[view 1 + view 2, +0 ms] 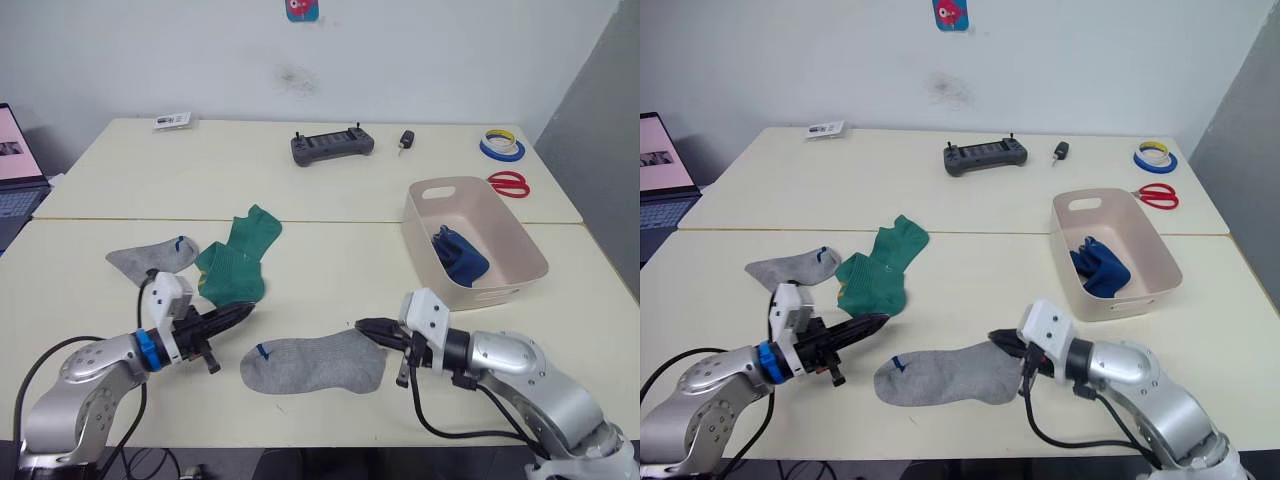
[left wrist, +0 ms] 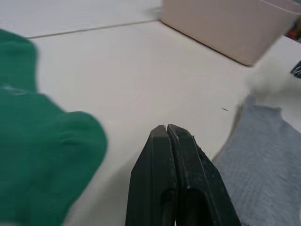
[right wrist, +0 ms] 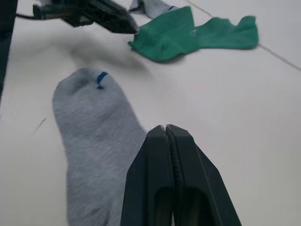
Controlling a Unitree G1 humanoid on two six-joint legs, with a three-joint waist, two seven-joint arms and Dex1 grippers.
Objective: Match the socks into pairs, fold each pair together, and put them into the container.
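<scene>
Container [image 1: 475, 243] holds dark blue socks [image 1: 459, 256] (head views).

A sock [image 1: 312, 364] is laid flat at the near middle of the table [image 1: 330, 250], between the left gripper [image 1: 238, 314] on its left and the right gripper [image 1: 364, 327] at its right end. A second sock [image 1: 153, 258] is placed farther back on the left, and two more socks [image 1: 237, 257] are heaped together just right of it. The container [image 1: 474, 242] is set on the right side, with a folded pair [image 1: 459, 256] lying in it. Along the far edge, a controller [image 1: 332, 146], a key fob [image 1: 405, 141], tape rolls [image 1: 501, 146] and scissors [image 1: 509, 183] are arranged from middle to right, and a card [image 1: 173, 121] is set at the far left.
</scene>
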